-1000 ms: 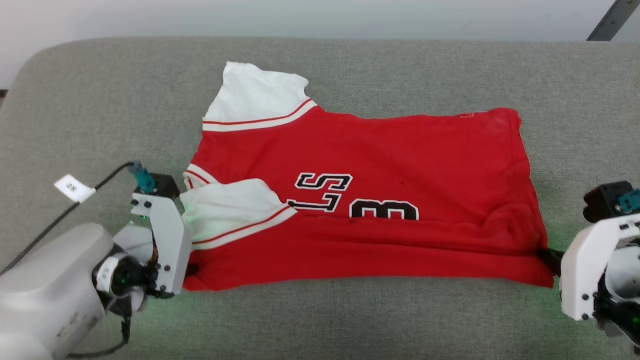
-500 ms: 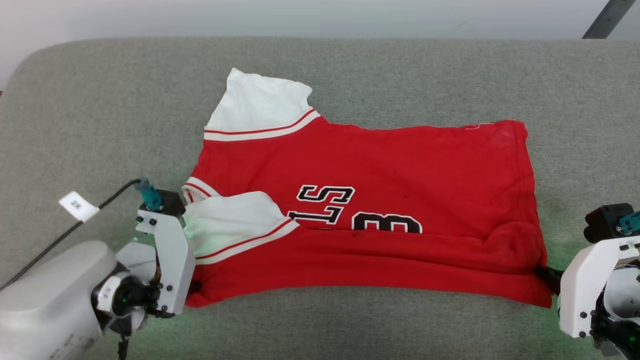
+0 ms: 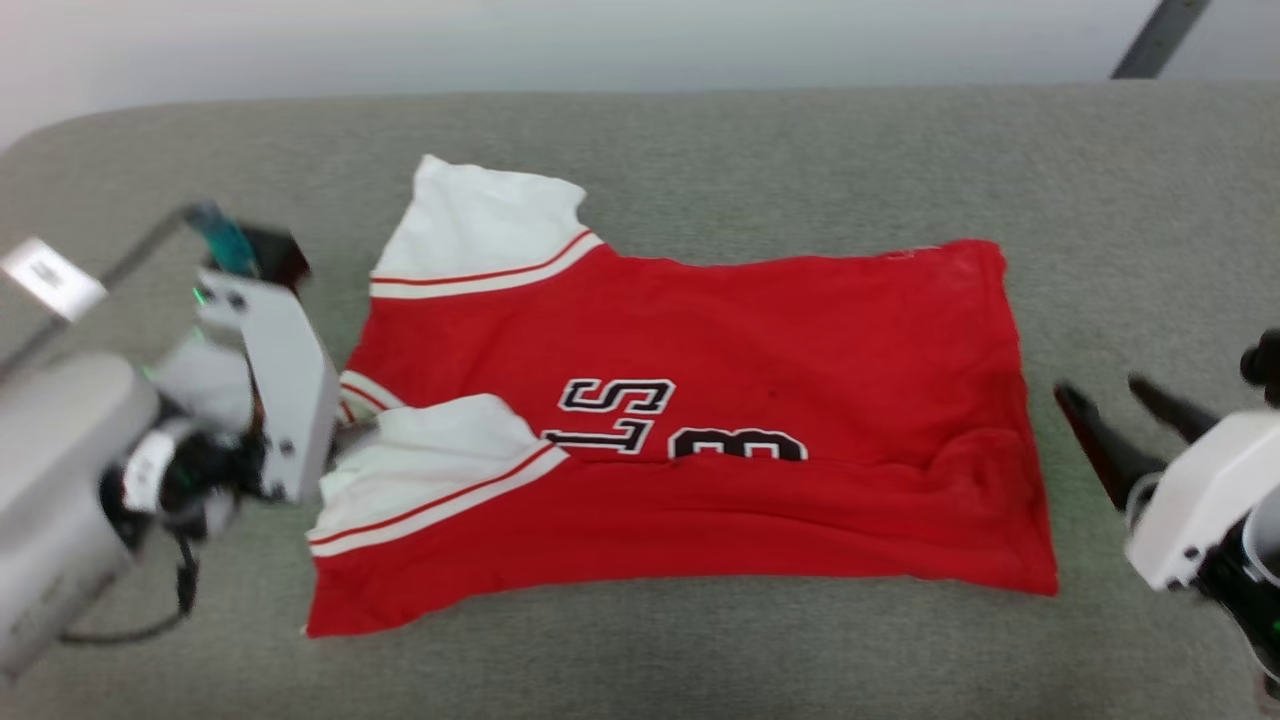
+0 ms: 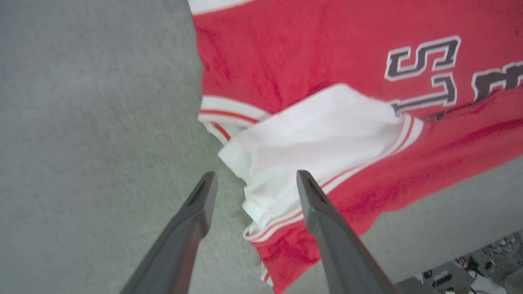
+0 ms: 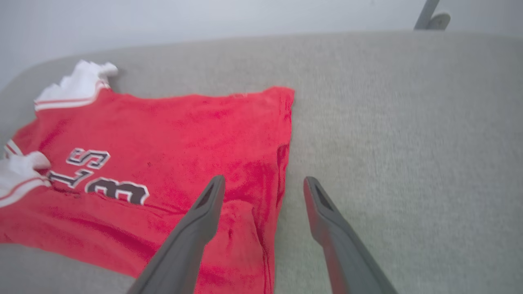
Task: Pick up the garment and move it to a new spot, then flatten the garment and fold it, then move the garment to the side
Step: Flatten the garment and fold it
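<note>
One garment [image 3: 760, 340] with two white sleeves [image 3: 480, 225], laid on one grey padded surface [image 3: 1100, 200]. Two grippers, the left gripper [image 4: 255, 175] and the right gripper [image 5: 263, 179], each with two dark fingers [image 4: 327, 220]. One white tag [image 3: 50, 278] and one dark slanted bar [image 3: 1150, 40].

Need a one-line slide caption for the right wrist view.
Open right end effector poised at the hem end of the partly folded red garment on the grey fabric surface.
</note>
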